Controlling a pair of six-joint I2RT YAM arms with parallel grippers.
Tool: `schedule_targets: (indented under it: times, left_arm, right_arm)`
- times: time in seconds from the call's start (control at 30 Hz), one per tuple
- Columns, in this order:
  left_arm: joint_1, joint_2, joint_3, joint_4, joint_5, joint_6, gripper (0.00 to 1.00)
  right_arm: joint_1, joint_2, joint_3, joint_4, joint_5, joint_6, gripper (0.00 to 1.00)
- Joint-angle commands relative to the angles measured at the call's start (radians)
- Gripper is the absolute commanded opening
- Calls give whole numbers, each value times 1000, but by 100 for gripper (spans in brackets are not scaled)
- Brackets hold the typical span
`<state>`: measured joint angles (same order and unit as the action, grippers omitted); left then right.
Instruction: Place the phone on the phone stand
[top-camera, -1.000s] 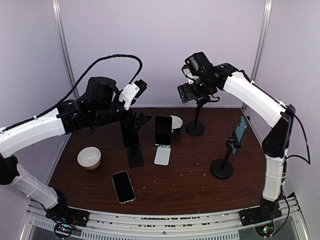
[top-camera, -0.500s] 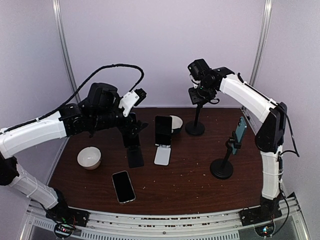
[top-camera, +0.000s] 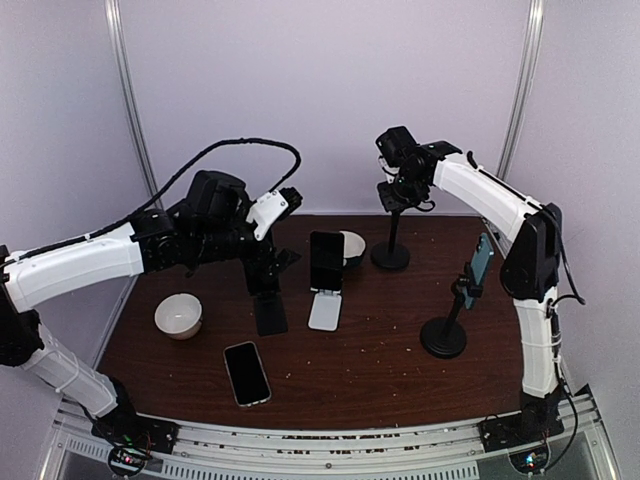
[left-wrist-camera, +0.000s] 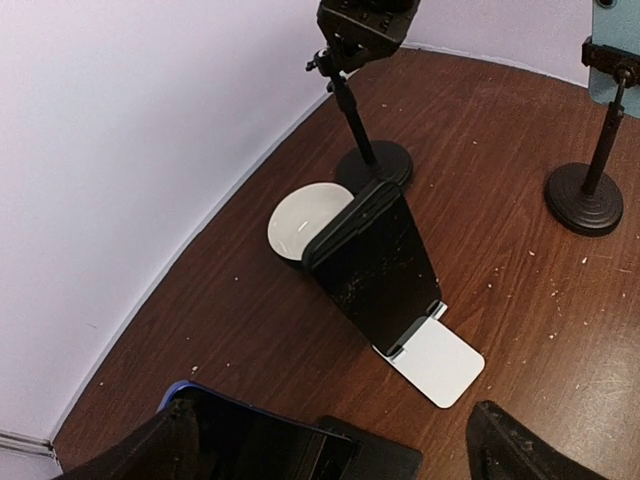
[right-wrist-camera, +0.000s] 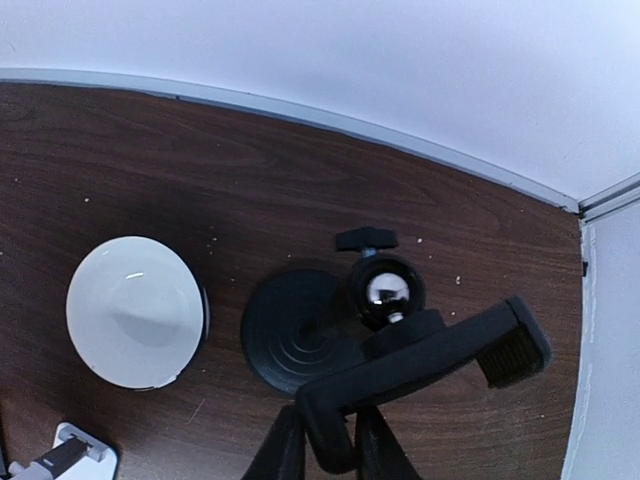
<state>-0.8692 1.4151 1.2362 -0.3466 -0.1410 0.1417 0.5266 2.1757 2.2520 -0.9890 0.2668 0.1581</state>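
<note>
A black phone (top-camera: 247, 372) lies flat on the table near the front. A black pole phone stand (top-camera: 390, 255) at the back carries a clamp (right-wrist-camera: 430, 365) on a ball joint (right-wrist-camera: 386, 290). My right gripper (top-camera: 400, 190) (right-wrist-camera: 330, 455) is shut on one end of that clamp. My left gripper (top-camera: 272, 258) (left-wrist-camera: 320, 455) is open, hovering over a blue-edged phone (left-wrist-camera: 250, 440) that leans on a low black stand (top-camera: 268, 310), without touching it. Another black phone (left-wrist-camera: 380, 270) leans on a white stand (left-wrist-camera: 435, 360).
A second pole stand (top-camera: 443, 338) at the right holds a blue phone (top-camera: 482, 258). One white bowl (top-camera: 179, 315) sits at the left, another (right-wrist-camera: 135, 310) behind the white stand beside the pole stand's round base (right-wrist-camera: 295, 335). Crumbs dot the wooden table.
My right gripper has turned at the wrist and closed from open onto the stand's clamp. The left arm has drifted slightly right, its jaws still open.
</note>
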Motion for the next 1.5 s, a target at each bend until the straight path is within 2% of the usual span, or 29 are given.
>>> schedule_targets:
  times: [0.0, 0.17, 0.33, 0.57, 0.8, 0.97, 1.2, 1.23, 1.27, 1.3, 1.37, 1.47]
  left_arm:
    - [10, -5, 26, 28, 16, 24, 97]
    - [13, -8, 30, 18, 13, 22, 97]
    - [13, -32, 28, -22, -3, -10, 97]
    - [12, -101, -20, -91, -46, -80, 97]
    - [13, -191, -99, -159, -108, -175, 96]
    - [13, -238, -152, -202, -147, -258, 95]
    - [13, -254, -212, -317, -175, -385, 89]
    - [12, -251, -227, -330, -172, -399, 88]
    - [12, -246, -240, -342, -168, -416, 85]
    - [13, -239, -253, -353, -157, -432, 83]
    - [13, -213, -287, -361, -122, -455, 81]
    - [13, -153, -349, -333, -91, -480, 81]
  right_arm:
    - [-7, 25, 13, -3, 26, -11, 13]
    - [5, -61, -51, 25, 3, -10, 0]
    - [61, -202, -146, 6, 65, 4, 0]
    - [192, -478, -474, 61, 90, 106, 0]
    - [394, -691, -759, 168, 65, 288, 0]
    - [537, -675, -822, 164, 108, 363, 0]
    - [606, -623, -780, 116, 143, 402, 0]
    - [609, -628, -784, 119, 143, 409, 2]
    - [609, -632, -787, 119, 143, 412, 12]
    - [614, -635, -789, 120, 145, 413, 23]
    - [624, -642, -785, 115, 162, 411, 52]
    - [638, -638, -756, 86, 187, 408, 70]
